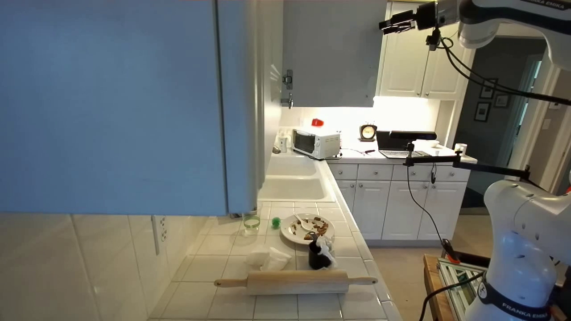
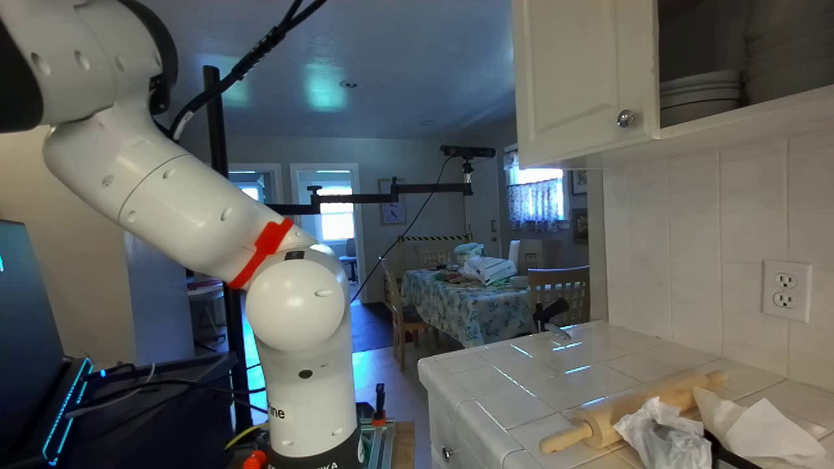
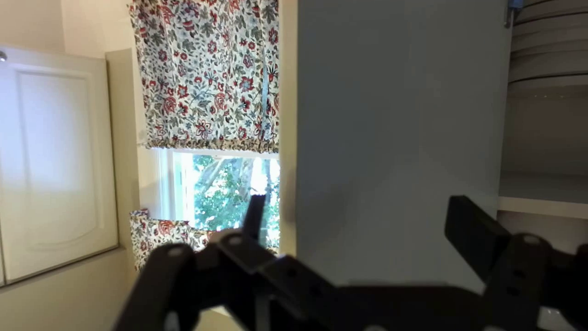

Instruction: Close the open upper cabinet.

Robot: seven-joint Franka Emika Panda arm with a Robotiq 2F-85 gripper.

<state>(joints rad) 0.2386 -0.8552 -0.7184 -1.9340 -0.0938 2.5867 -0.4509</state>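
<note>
White arm (image 2: 195, 212) arches high, gripper (image 3: 356, 202) spread wide, facing the upper cabinet door (image 3: 399, 115).

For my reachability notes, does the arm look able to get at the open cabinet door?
Probably yes: in the wrist view, the open gripper faces the grey-backed cabinet door, with nothing visible between them.

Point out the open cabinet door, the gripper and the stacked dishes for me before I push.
Open cabinet door (image 3: 399, 128): wrist view, middle of its plain grey back face.
Gripper (image 3: 357, 202): wrist view, midway between its parted fingertips.
Stacked dishes (image 2: 700, 98): in an exterior view, edges of the shorter stack.
</note>
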